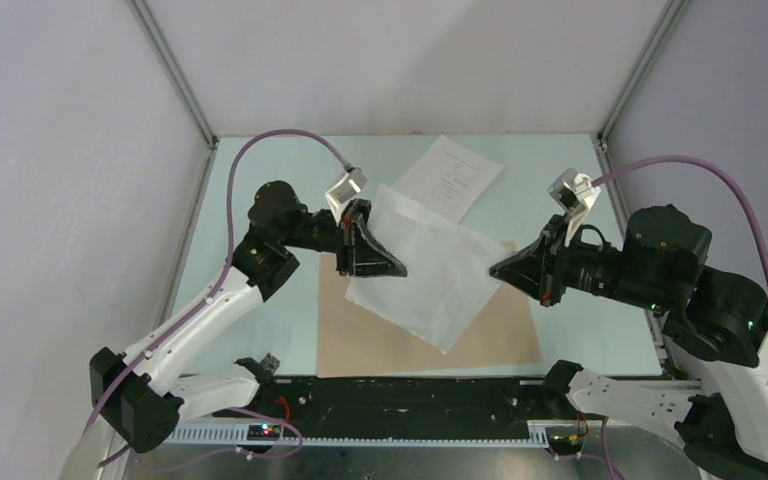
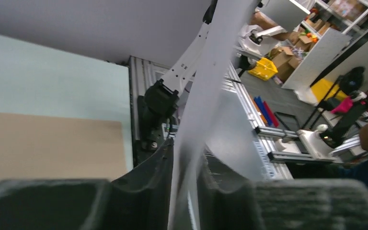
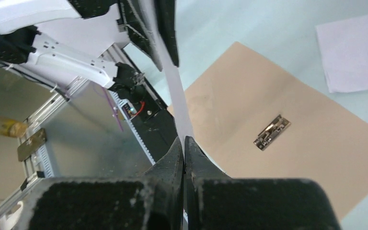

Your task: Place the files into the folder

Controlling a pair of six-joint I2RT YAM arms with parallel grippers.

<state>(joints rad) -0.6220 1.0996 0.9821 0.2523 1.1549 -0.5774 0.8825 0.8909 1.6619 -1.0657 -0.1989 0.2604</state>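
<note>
A blank white sheet (image 1: 430, 270) hangs tilted in the air over the tan folder (image 1: 500, 335), which lies open and flat on the table. My right gripper (image 1: 497, 268) is shut on the sheet's right edge (image 3: 175, 91), its fingertips pressed together (image 3: 183, 142). My left gripper (image 1: 385, 255) is at the sheet's left edge; the paper (image 2: 211, 72) runs between its fingers, which stand a little apart (image 2: 188, 163). The second file, a printed sheet (image 1: 450, 177), lies flat on the table behind the folder. The folder's metal clip (image 3: 271, 132) shows on its inner face.
White enclosure walls and metal frame posts (image 1: 175, 75) close the table in on three sides. A black base rail (image 1: 410, 400) runs along the near edge between the arms. Purple cables (image 1: 280, 140) loop above both arms.
</note>
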